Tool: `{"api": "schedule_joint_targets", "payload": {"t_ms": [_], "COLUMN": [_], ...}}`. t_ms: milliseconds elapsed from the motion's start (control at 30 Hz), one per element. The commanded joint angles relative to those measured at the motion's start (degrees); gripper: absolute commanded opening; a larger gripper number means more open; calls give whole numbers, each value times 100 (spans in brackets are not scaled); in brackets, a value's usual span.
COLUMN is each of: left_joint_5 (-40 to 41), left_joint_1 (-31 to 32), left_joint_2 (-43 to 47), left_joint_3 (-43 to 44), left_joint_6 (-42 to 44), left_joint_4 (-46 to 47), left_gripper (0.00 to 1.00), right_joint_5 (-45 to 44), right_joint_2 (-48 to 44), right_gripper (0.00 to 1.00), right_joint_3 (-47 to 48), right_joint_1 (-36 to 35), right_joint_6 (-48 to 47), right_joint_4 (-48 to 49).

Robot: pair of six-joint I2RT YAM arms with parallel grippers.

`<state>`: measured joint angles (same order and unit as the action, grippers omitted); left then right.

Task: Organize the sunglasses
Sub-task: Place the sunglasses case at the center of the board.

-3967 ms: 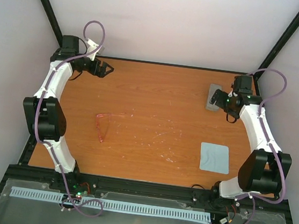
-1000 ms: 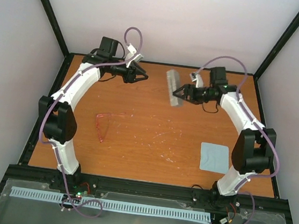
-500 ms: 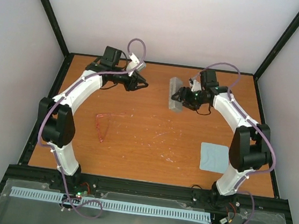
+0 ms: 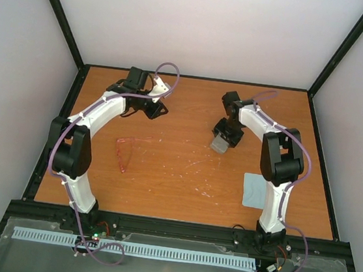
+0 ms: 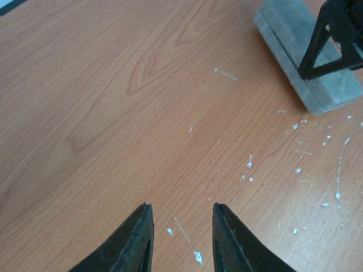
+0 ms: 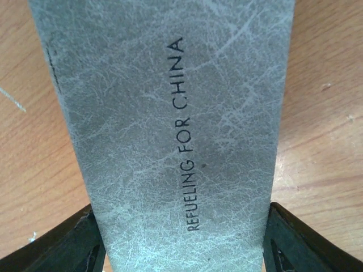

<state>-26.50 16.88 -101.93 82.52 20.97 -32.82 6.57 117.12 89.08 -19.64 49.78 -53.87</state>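
The sunglasses [image 4: 126, 151], thin red-pink frames with their arms unfolded, lie on the table left of centre, and neither gripper touches them. My left gripper [image 4: 160, 110] hovers behind them near the back of the table. It is open, a narrow gap [image 5: 180, 214] between its tips showing only bare wood. My right gripper [image 4: 226, 133] is shut on the grey case [image 4: 220, 144] at one end. In the right wrist view the case [image 6: 170, 113] fills the space between both fingers [image 6: 85, 238]. The left wrist view shows the case [image 5: 329, 93] at top right, low over the table.
A light blue cloth [image 4: 260, 191] lies flat at the near right. White scuff marks [image 4: 194, 167] dot the wooden table [image 4: 162, 193] around its middle. Black frame posts and white walls close in the back and sides.
The right arm has swung the case from the back towards the table's middle and lowered it. The left gripper has moved in towards the middle, and its jaws have narrowed.
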Motion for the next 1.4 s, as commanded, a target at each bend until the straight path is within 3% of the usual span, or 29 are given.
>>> {"api": "schedule_joint_targets", "payload": {"t_ms": [0,100,167,300,400,433,533,667,800,1067,1167,1367], "left_joint_5": [384,354,327,136,79,134,302,477,792,1643,1807,2373], "left_joint_1": [35,34,34,50,202,308,675,1045,1370,2149,2388,2789], "left_joint_2": [234,260,247,197,35,-48,-318,-694,-1219,-2248,-2731,-3336], "left_joint_3": [-84,-120,-107,36,243,327,655,1067,1740,2927,3610,4448], "left_joint_6": [132,71,13,-150,-235,-235,-232,-292,-328,-427,-660,-822], "left_joint_4": [134,158,184,186,92,46,-148,-391,-833,-1412,-1834,-2260], "left_gripper": [33,41,52,67,72,73,74,75,75,82,83,88], "right_joint_5": [-409,-165,-99,65,94,101,136,313,-176,-632,-359,120], "right_joint_2": [298,373,430,375,264,213,69,-11,-585,-2989,-2964,-2885], "right_gripper": [3,4,15,57,69,87,99,100,100,96,96,96], "right_joint_3": [147,124,159,141,178,219,314,454,355,-1916,-2080,-2381], "right_joint_1": [-208,-332,-403,-461,-462,-458,-447,-419,-155,1958,2381,2433], "right_joint_6": [881,982,977,948,878,844,675,428,385,103,-352,-629], "right_joint_4": [-437,-352,-356,-307,-313,-325,-324,-245,-423,432,384,590]}}
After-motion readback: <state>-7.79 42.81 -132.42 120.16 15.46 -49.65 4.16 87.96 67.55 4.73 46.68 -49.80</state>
